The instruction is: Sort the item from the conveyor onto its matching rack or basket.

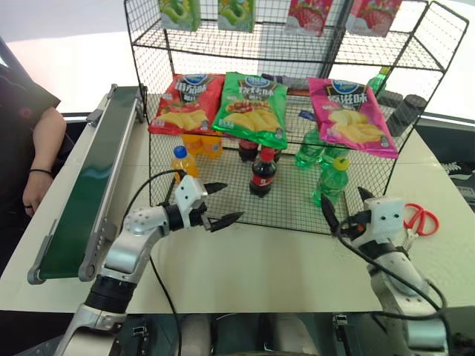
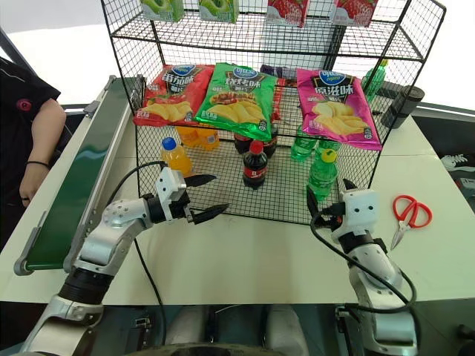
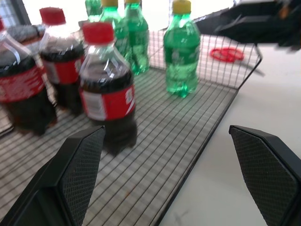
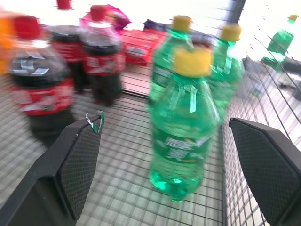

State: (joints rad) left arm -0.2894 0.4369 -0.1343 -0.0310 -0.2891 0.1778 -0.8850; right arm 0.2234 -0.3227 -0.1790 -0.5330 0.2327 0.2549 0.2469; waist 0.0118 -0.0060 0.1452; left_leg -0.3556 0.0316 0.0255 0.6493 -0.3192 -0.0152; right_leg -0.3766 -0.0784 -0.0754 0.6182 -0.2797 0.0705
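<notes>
The item, a clear-green bottle (image 1: pixel 332 182) with a yellow cap, stands upright on the lowest tier of the black wire rack (image 1: pixel 289 204), near its front right corner. My right gripper (image 1: pixel 345 202) is open just in front of that corner, level with the bottle (image 4: pixel 181 136) and not touching it. Two more green bottles stand behind it. My left gripper (image 1: pixel 231 202) is open and empty at the rack's front edge, facing a cola bottle (image 3: pixel 106 89). The dark green conveyor (image 1: pixel 89 178) runs along the left with nothing on the belt.
Chip bags (image 1: pixel 252 107) lie on the rack's middle tier and green and red boxes stand on the top one. Cola bottles (image 1: pixel 262 172) and orange-drink bottles (image 1: pixel 183 162) share the lowest tier. Red scissors (image 1: pixel 421 219) lie on the table at right. A person's arm (image 1: pixel 37 163) is beside the conveyor.
</notes>
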